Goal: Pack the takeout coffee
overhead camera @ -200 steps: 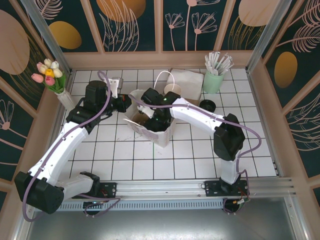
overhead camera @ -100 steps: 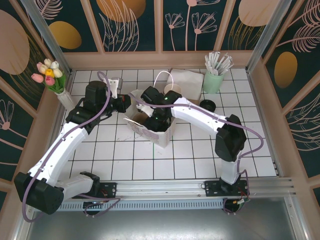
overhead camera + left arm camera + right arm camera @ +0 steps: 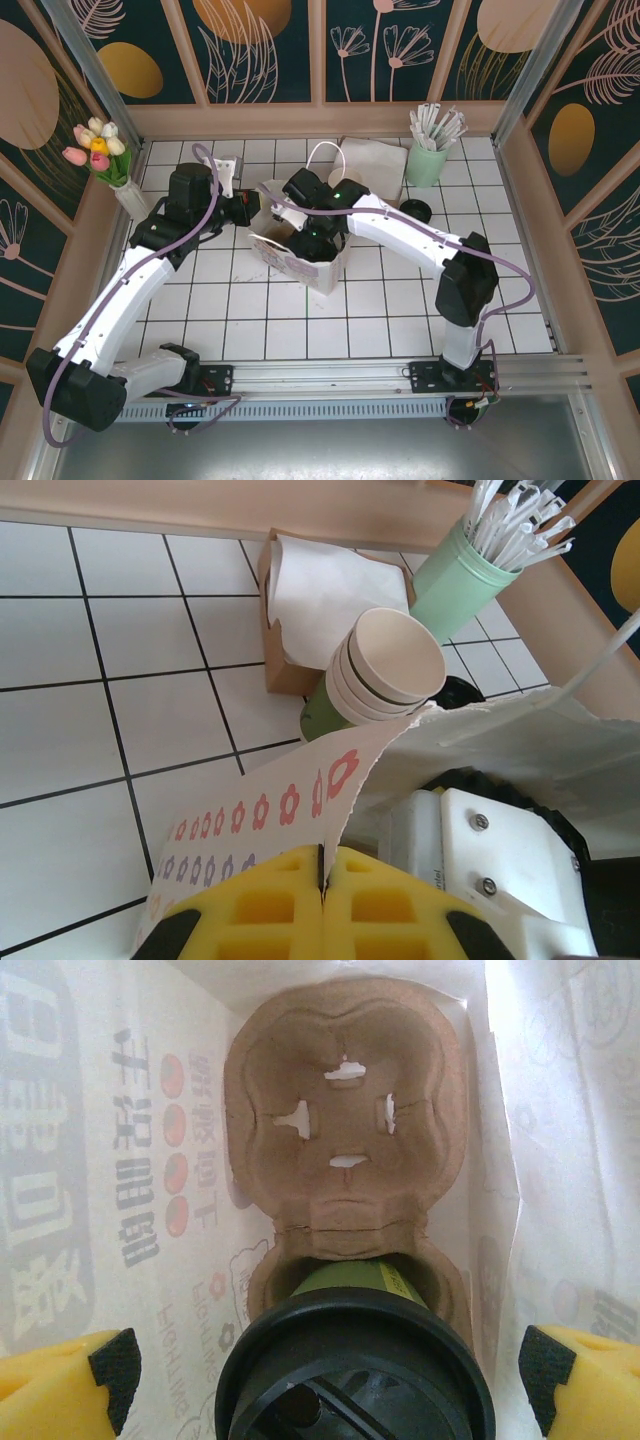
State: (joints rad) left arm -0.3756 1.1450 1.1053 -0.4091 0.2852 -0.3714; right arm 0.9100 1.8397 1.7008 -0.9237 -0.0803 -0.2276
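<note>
The takeout coffee [image 3: 352, 1278], a green cup under a black lid, sits in the near slot of a brown cardboard carrier [image 3: 345, 1130] at the bottom of the white paper bag [image 3: 300, 262]. My right gripper [image 3: 330, 1365] reaches down into the bag and is open, its yellow fingers [image 3: 70, 1380] standing wide on either side of the cup without touching it. My left gripper [image 3: 322, 865] is shut on the bag's flower-printed rim [image 3: 300, 800], at the bag's left side in the top view [image 3: 252, 208].
Behind the bag stand a stack of cream-and-green cups [image 3: 385, 670], a napkin holder [image 3: 320, 600], a mint-green pot of wrapped straws [image 3: 430, 150] and a loose black lid [image 3: 415, 210]. A vase of tulips [image 3: 100, 150] sits at the far left corner. Wooden walls enclose the tiled table.
My right arm has shifted a little, its elbow swinging right and its wrist edging toward the back of the bag. The left gripper still pinches the rim.
</note>
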